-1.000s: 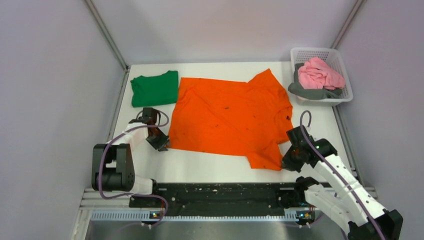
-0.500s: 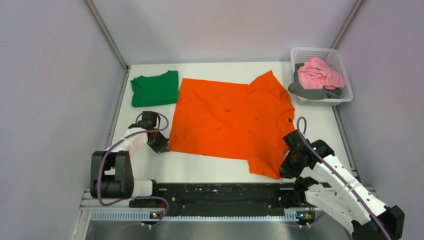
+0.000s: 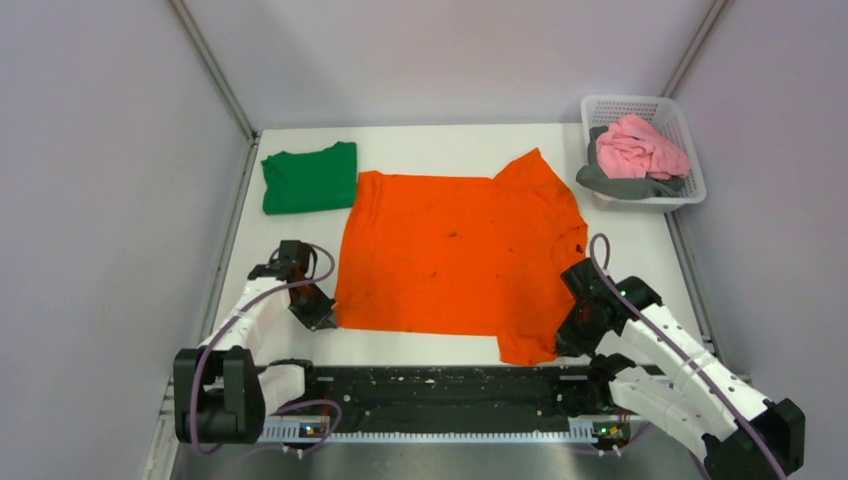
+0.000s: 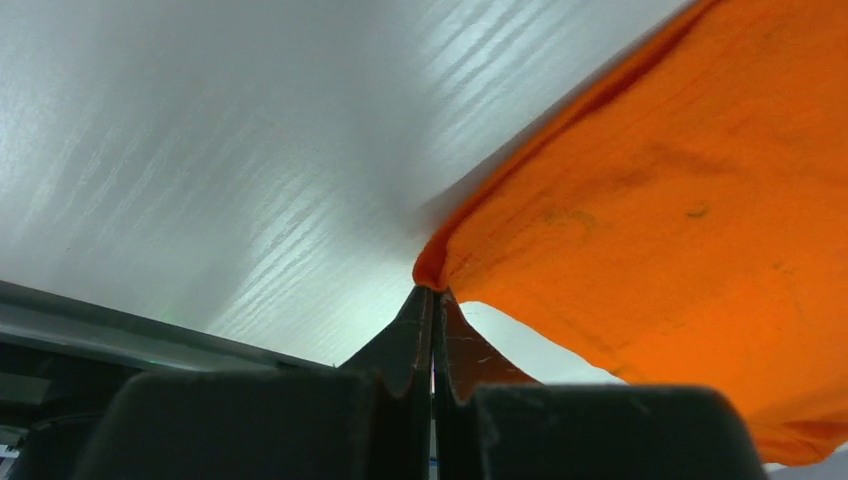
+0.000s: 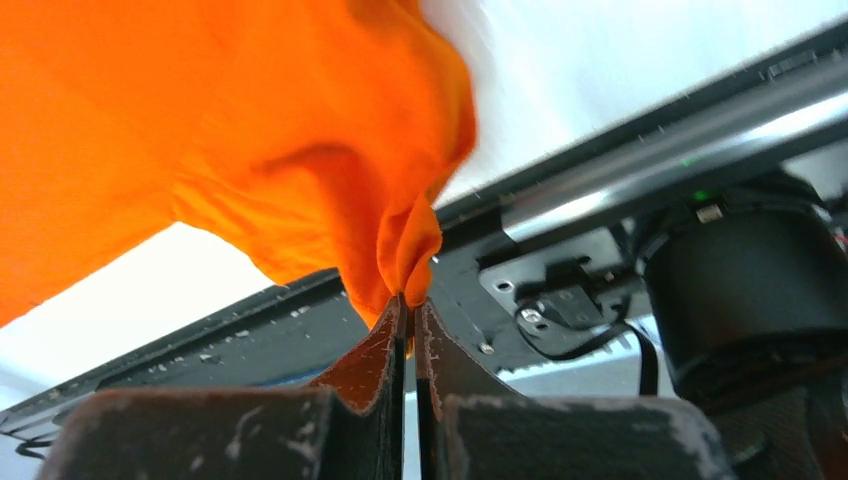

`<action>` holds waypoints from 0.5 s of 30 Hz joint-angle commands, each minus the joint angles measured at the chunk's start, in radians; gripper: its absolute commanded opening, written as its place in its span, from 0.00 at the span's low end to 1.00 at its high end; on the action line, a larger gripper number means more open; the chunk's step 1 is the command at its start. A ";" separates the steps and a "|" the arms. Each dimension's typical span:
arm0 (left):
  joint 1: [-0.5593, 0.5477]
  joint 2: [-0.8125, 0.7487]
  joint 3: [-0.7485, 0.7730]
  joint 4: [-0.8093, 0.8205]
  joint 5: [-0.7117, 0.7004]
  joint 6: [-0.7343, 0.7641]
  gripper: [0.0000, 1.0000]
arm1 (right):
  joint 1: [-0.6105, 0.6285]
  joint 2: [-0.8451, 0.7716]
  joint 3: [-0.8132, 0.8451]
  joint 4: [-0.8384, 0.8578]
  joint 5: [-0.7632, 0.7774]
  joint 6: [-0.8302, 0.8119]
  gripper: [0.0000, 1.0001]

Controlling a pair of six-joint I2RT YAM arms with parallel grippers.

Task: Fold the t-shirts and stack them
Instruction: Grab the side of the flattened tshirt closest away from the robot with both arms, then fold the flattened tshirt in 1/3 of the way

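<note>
At near edge of table: left gripper, right gripper each clamped on orange t-shirt corner.

The orange t-shirt is spread on the desk, near corners pinched by the left gripper and right gripper; the folded green t-shirt is seen at the far-left corner.

The grey garment was mostly covered by the pink garment; the orange t-shirt was cropped in both wrist views, its pinched corners hidden within the left gripper and right gripper.
</note>
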State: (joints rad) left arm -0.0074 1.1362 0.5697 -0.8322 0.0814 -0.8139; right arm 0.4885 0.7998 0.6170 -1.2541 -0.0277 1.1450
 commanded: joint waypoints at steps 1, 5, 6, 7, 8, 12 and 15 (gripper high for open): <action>0.000 -0.019 0.077 0.022 0.087 0.026 0.00 | 0.008 0.023 0.067 0.166 0.073 -0.038 0.00; 0.001 0.029 0.157 0.066 0.138 0.044 0.00 | -0.031 0.050 0.108 0.256 0.083 -0.076 0.00; 0.001 0.044 0.177 0.073 0.144 0.044 0.00 | -0.049 0.056 0.114 0.280 0.073 -0.088 0.00; 0.001 0.056 0.196 0.089 0.153 0.045 0.00 | -0.070 0.062 0.115 0.314 0.060 -0.103 0.00; 0.001 0.069 0.211 0.117 0.163 0.043 0.00 | -0.097 0.066 0.116 0.347 0.043 -0.116 0.00; 0.001 0.157 0.300 0.142 0.135 0.035 0.00 | -0.209 0.119 0.138 0.476 -0.048 -0.198 0.00; 0.001 0.210 0.345 0.184 0.143 0.028 0.00 | -0.259 0.172 0.179 0.541 -0.052 -0.252 0.00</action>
State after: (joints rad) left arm -0.0074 1.2934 0.8410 -0.7280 0.2134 -0.7868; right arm 0.2882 0.9226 0.7120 -0.8734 -0.0380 0.9928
